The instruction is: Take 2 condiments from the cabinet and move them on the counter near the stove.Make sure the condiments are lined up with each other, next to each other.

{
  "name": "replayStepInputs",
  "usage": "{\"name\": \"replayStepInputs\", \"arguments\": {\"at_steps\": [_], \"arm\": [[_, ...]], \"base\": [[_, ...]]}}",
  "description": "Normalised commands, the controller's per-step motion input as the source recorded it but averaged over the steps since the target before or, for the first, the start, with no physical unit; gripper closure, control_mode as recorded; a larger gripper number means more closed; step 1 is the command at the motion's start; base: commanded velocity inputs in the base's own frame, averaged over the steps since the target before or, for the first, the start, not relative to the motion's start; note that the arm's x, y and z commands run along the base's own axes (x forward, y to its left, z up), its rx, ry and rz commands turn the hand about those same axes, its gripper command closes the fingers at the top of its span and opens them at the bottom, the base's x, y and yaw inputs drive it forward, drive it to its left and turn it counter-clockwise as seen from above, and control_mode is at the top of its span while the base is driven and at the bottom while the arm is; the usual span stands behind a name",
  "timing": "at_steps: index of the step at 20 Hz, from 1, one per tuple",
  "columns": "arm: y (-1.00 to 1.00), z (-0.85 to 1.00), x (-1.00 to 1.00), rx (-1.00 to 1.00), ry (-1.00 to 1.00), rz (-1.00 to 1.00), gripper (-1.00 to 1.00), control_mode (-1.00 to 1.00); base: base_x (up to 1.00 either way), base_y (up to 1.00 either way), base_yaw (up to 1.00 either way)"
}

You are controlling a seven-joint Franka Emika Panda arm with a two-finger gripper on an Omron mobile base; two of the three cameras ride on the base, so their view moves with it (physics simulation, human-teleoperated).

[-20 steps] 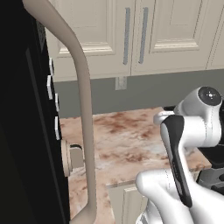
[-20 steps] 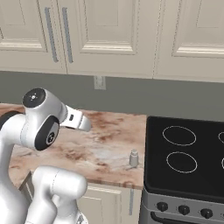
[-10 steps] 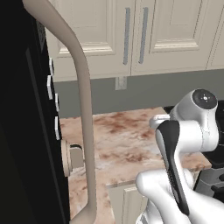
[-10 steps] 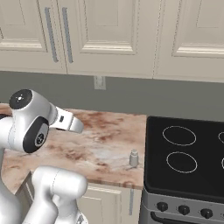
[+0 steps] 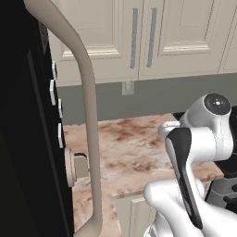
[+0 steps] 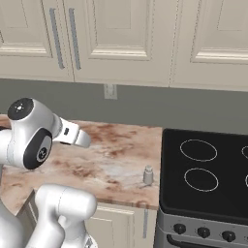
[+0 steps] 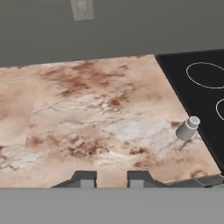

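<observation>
Hand view: tool (image 7: 111, 180) fingertips close together, a narrow gap between them, nothing gripped. Pale shaker (image 7: 188, 128) upright on counter (image 7: 87, 118), just beside stove (image 7: 197, 92).

Right base view: same shaker (image 6: 148, 175) near the stove (image 6: 203, 174) edge. Judged: one condiment placed; the black one remains.

Left base view: wall cabinets (image 5: 139, 41) closed above the stove's neighbouring counter.

Home kitchen: stove (image 6: 208, 179), marbled counter (image 6: 111, 155), panelled wall cabinets (image 6: 121, 38), wall outlet (image 6: 110, 90).
</observation>
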Motion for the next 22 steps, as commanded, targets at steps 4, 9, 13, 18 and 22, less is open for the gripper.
{"name": "replayStepInputs", "arguments": {"at_steps": [4, 9, 13, 18, 22], "arm": [[0.0, -0.04, -0.17, 0.0, 0.0, 0.0, 1.0, -1.0], [0.0, 0.0, -0.23, 0.0, 0.0, 0.0, 1.0, -1.0], [-0.07, 0.0, -0.16, 0.0, 0.0, 0.0, 1.0, -1.0], [-0.04, 0.0, -0.14, 0.0, -0.03, 0.0, 1.0, -1.0], [0.0, 0.0, 0.0, 0.0, -0.14, 0.0, 1.0, -1.0]], "base": [[0.0, 0.0, 0.0], [0.0, 0.0, 0.0], [0.0, 0.0, 0.0], [0.0, 0.0, 0.0], [0.0, 0.0, 0.0]]}}
